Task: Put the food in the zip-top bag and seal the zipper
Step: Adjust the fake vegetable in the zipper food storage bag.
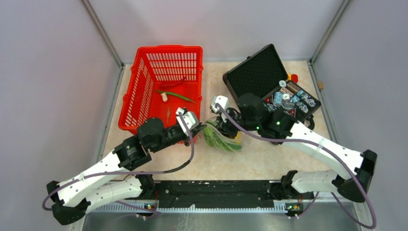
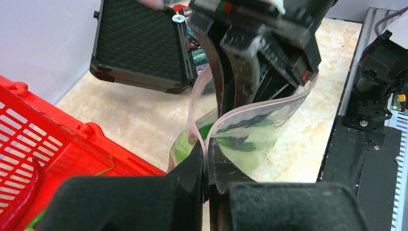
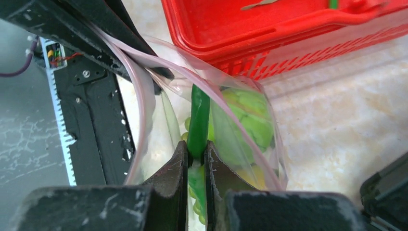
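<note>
The zip-top bag (image 1: pixel 223 138) lies between the red basket and the black case, its mouth held up. My left gripper (image 2: pixel 206 155) is shut on the pink zipper (image 2: pixel 262 107) at the near end of the mouth. My right gripper (image 3: pixel 196 150) is shut on a long green pepper (image 3: pixel 198 115) that reaches into the open mouth. Inside the bag I see a green lime (image 3: pixel 250 120), a yellow lemon (image 3: pixel 253 176) and green grapes (image 3: pixel 197 208). In the top view, the left gripper (image 1: pixel 201 127) and right gripper (image 1: pixel 217 126) meet at the bag's mouth.
The red basket (image 1: pixel 144 77) stands at the back left, touching the bag's left side; a long green pepper, a red pepper and a small white piece (image 1: pixel 164 97) lie in it. The open black case (image 1: pixel 255 70) with small gadgets (image 1: pixel 293 98) stands at the back right.
</note>
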{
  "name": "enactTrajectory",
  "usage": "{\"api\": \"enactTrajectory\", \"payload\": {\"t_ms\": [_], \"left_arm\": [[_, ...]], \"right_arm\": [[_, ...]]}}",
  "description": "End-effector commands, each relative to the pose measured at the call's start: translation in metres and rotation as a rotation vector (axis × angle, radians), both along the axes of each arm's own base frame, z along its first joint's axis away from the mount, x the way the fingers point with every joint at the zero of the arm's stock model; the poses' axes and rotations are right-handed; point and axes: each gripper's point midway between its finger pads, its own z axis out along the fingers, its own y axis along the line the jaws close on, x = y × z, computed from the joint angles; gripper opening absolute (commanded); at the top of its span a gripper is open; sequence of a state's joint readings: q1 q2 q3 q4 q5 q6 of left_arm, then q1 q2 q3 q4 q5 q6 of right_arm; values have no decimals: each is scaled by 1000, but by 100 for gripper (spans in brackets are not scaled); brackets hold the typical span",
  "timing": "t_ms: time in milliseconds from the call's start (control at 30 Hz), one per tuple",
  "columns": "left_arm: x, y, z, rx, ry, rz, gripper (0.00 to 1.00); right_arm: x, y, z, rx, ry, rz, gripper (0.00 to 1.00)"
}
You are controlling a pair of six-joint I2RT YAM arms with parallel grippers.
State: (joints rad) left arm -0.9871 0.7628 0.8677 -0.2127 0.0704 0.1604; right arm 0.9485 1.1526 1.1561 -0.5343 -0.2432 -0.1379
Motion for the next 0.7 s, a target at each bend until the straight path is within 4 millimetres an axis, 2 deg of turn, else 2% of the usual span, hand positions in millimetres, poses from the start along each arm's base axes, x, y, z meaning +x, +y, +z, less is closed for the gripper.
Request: {"api": "enactTrajectory", "payload": {"t_ms": [0, 33, 133, 167, 233, 267, 333, 433, 533, 667], "left_arm": [[1, 4, 77, -203, -155, 10, 0], [2, 5, 77, -205, -155, 16, 0], [2, 5, 78, -205, -156, 17, 0], [2, 5, 78, -205, -155, 16, 0], [2, 4, 78, -203, -156, 18, 0], [3, 4, 78, -202, -155, 19, 0], [3, 4, 78, -204, -152, 23, 0], [4, 4, 77, -206, -148, 29, 0], [5, 5, 78, -208, -149, 34, 0], [6, 4, 79, -210, -151, 33, 0]], "right_arm": [[-19, -8, -40, -172, 112, 122, 0], [-20, -9, -40, -178, 111, 132, 2], [-7, -16, -43, -224, 83, 63, 6], [-5, -17, -45, -237, 81, 53, 11], [-4, -15, -40, -229, 81, 48, 27], [-6, -14, -34, -203, 76, 59, 35], [-9, -14, -9, -102, 28, 48, 47], [-14, -19, 33, 55, -55, 26, 60], [-25, -26, 55, 119, -72, 44, 65], [-22, -33, 62, 123, -87, 2, 68]]}}
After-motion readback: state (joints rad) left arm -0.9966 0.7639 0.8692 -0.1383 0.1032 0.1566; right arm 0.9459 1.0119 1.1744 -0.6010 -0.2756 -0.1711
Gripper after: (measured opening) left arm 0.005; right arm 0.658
